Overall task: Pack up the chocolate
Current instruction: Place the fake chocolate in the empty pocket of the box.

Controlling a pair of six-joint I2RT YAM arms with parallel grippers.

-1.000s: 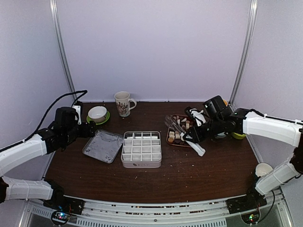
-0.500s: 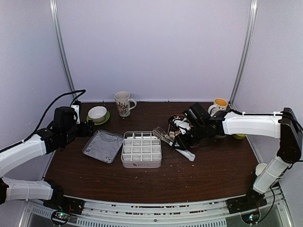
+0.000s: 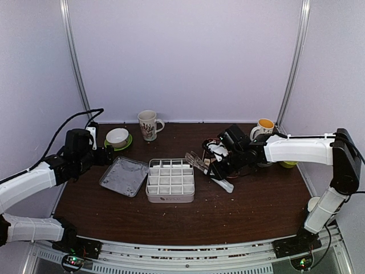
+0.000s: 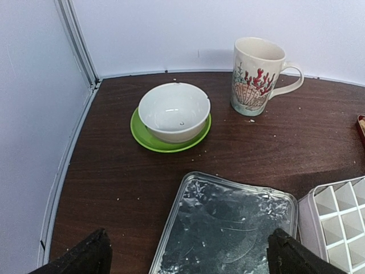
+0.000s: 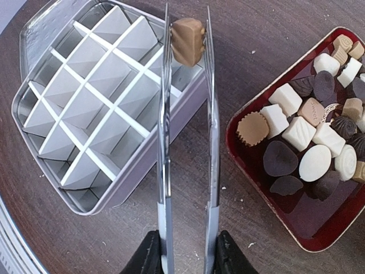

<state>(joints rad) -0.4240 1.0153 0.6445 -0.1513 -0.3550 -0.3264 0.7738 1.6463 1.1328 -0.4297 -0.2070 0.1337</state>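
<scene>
Three lilac walls (image 3: 182, 57), crumby brown table (image 3: 228, 211); left tool (image 4: 187, 254) agape, right tool (image 5: 188, 255) clamps tongs (image 5: 165, 160).

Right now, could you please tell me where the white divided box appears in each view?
Top external: divided box at centre.
Left wrist: bottom right corner, partly cut off.
Right wrist: upper left, under the tongs' tip.
Shared landmark: silver lid beside it, in top and left wrist.

Dark brown wood-grain table (image 3: 228, 211), top speckled w/ pale crumbs (image 4: 251, 121). Back wall (image 3: 188, 57) plain, pale lilac-white; L side wall (image 3: 28, 74) & R side wall (image 3: 336, 63) same colour. Slim metal L post (image 3: 76, 63) & R post (image 3: 293, 63) stand at rear corners. Metal rail (image 3: 188, 260) runs along near edge. Light soft, even; shadows faint.
</scene>
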